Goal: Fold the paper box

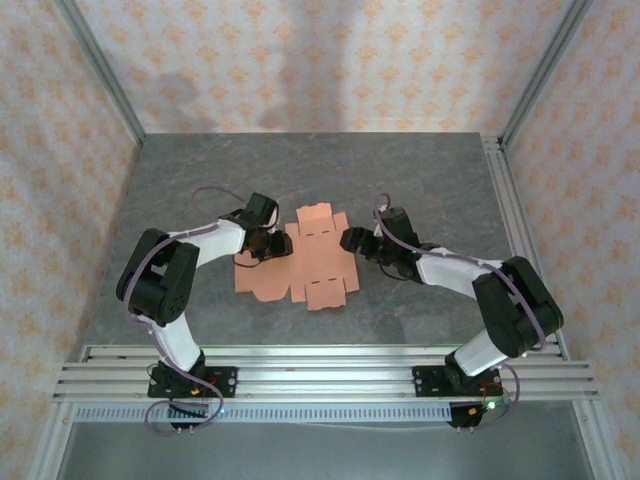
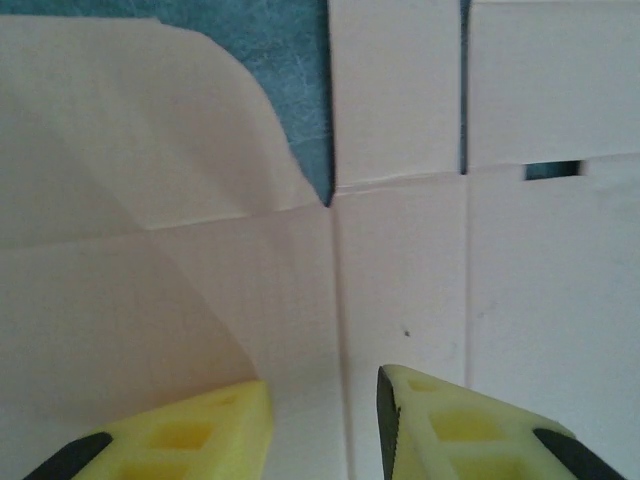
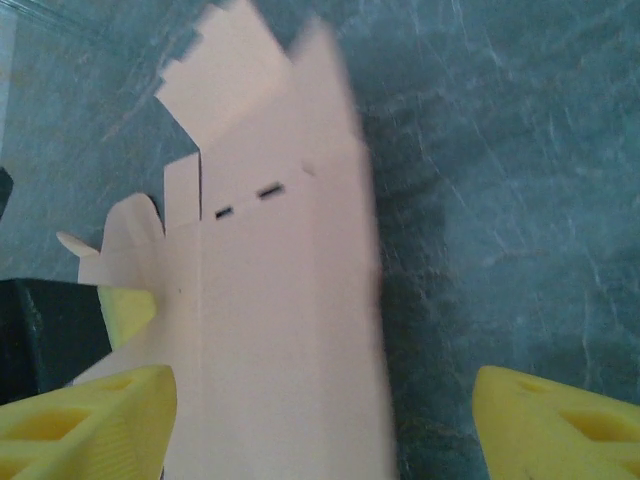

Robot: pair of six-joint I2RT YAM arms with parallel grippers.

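The paper box (image 1: 305,258) is a flat salmon-orange die-cut sheet with tabs and slots, lying on the grey table between both arms. My left gripper (image 1: 268,241) is over the sheet's left part. In the left wrist view its yellow fingers (image 2: 190,435) stand a little apart, with the creased sheet (image 2: 400,280) right beneath them and a rounded flap (image 2: 140,130) at upper left. My right gripper (image 1: 352,240) is at the sheet's right edge. Its fingers (image 3: 560,425) are wide open, and the sheet's right panel (image 3: 280,330) lies between them, slightly blurred.
The dark grey table (image 1: 420,180) stretches back to patterned walls. Aluminium rails (image 1: 320,372) run along the near edge, and a rail (image 1: 510,210) lines the right side. The left gripper's yellow finger (image 3: 128,308) shows beside the sheet in the right wrist view.
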